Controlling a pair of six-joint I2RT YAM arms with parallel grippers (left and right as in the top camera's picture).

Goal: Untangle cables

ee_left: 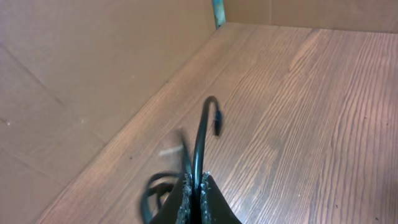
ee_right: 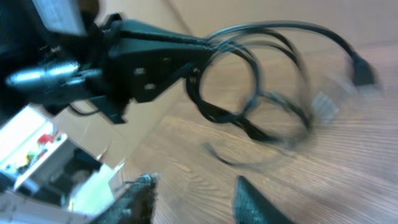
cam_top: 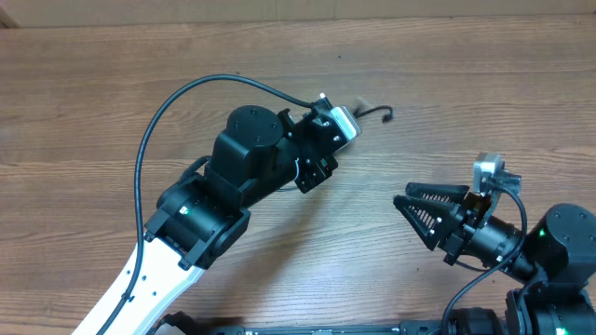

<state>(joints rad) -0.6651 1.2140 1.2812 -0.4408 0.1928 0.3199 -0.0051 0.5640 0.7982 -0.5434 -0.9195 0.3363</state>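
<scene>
Left jaws pinch the cables [ee_left: 198,146] — loops dangling, blurred — right jaws spread apart, gripping nothing.

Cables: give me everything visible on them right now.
The cables are thin, glossy black cords, rubbery-looking, bunched in loose loops. The left pincer is shut on the bundle; loops hang beside it, and one end arcs out, ending in a small plug. They look blurred from the right wrist. The open right pincer is apart from them. Contact with the table is unclear.

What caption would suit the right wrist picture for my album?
Left gripper holds looped black cables over the wooden table; the right gripper stands open below.
</scene>
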